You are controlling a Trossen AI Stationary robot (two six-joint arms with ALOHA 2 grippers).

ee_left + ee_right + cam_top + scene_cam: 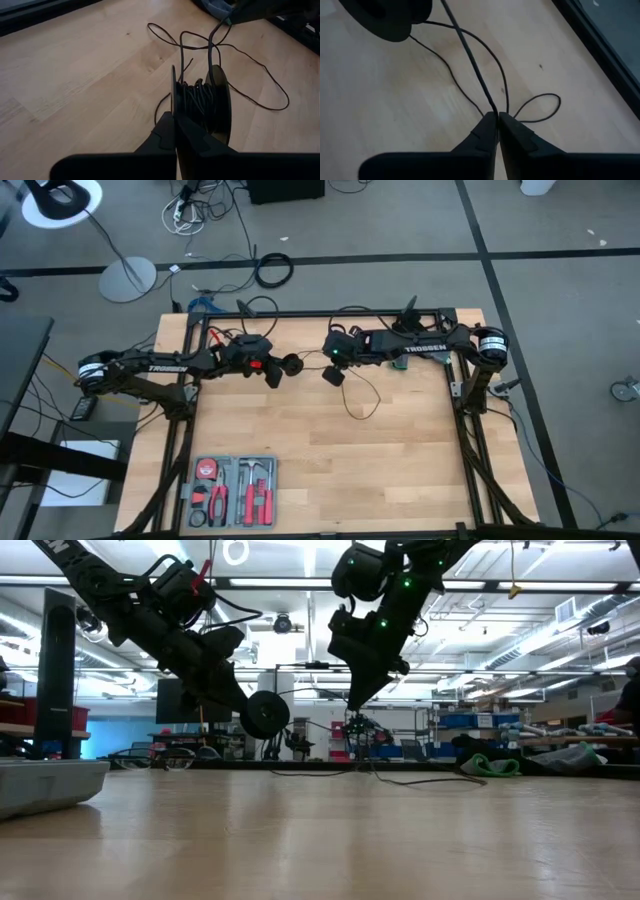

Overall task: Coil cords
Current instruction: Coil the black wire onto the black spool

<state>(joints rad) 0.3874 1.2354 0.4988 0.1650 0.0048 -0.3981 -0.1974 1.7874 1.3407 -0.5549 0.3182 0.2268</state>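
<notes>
- Step in hand, as I read it: winding the thin black cord [235, 80] onto a small black spool [202, 102]; several turns already sit between its two discs, a good stretch yet to go.
- Left gripper [175, 122]: fingers shut tight on the near disc's rim, holding the spool edge-on and clear of the table [400, 470]. In the low view the spool hangs just left of centre, off the wood.
- Right gripper [497, 117]: fingers closed to a pinch w/ the cord caught at the tips; one strand runs taut from there up to the spool at the upper left of the rt wrist frame.
- Loose cord: lies in slack loops on the table, centre of the high view, below and between the two grippers; one small loop just beside the right fingertips.
- Poses: both arms reach in from the table's side edges along the upper part of the high view, wrists near each other at centre. Left forearm slopes down to the spool; rt arm points steeply down, fingers low toward the table.
- Next move, prob: right carries the pinched strand round the spool to lay another turn. Needs steady tension, strand kept between the discs, left holding firm.
- Risk: slack loops could snag or cross.
</notes>
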